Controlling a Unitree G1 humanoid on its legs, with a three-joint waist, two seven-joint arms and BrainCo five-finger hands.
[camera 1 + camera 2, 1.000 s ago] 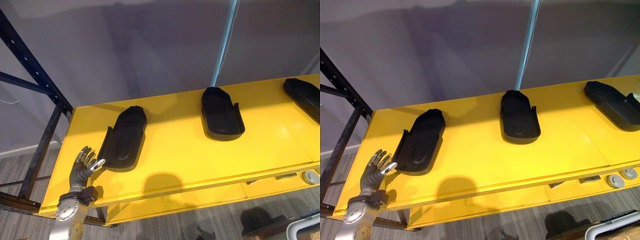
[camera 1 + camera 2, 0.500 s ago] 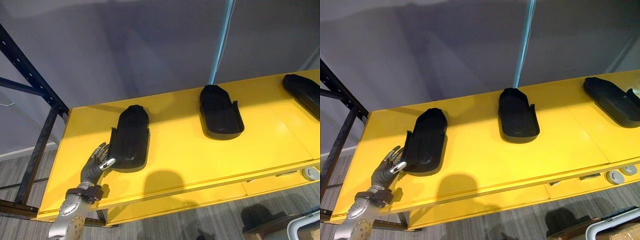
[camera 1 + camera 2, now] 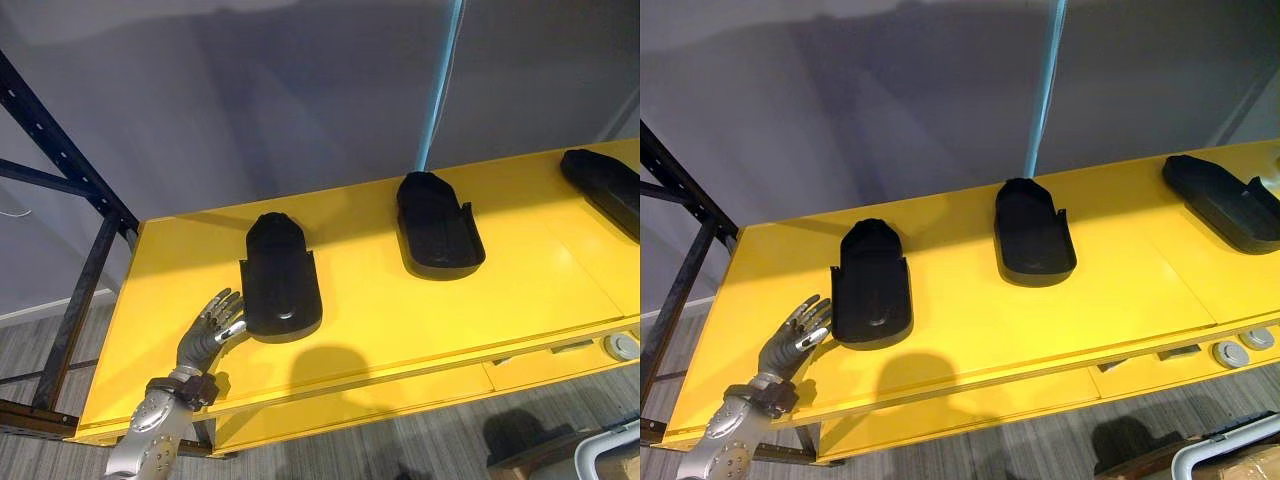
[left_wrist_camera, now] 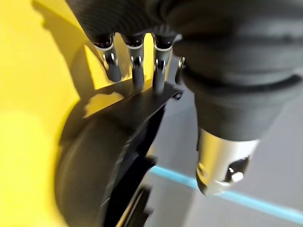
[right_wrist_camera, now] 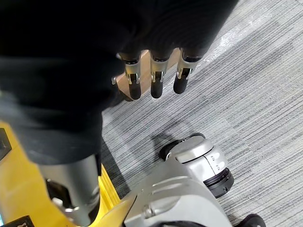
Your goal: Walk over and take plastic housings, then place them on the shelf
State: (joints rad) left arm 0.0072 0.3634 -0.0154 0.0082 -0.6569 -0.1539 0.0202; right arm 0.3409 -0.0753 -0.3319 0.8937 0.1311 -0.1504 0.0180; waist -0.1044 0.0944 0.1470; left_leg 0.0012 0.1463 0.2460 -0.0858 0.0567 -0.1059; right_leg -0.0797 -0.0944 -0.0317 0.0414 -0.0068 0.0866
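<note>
Left hand (image 3: 207,334), fingers spread, touching the left housing (image 3: 282,285) by the shelf's (image 3: 400,315) front left corner, right hand (image 5: 156,79) loose-fingered over the floor (image 5: 255,85)

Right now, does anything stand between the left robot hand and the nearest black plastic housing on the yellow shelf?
Nothing visible does. The left robot hand, open, sits right beside the leftmost plastic housing on the yellow shelf, and the left wrist view shows its fingertips at the housing's rim.
</note>
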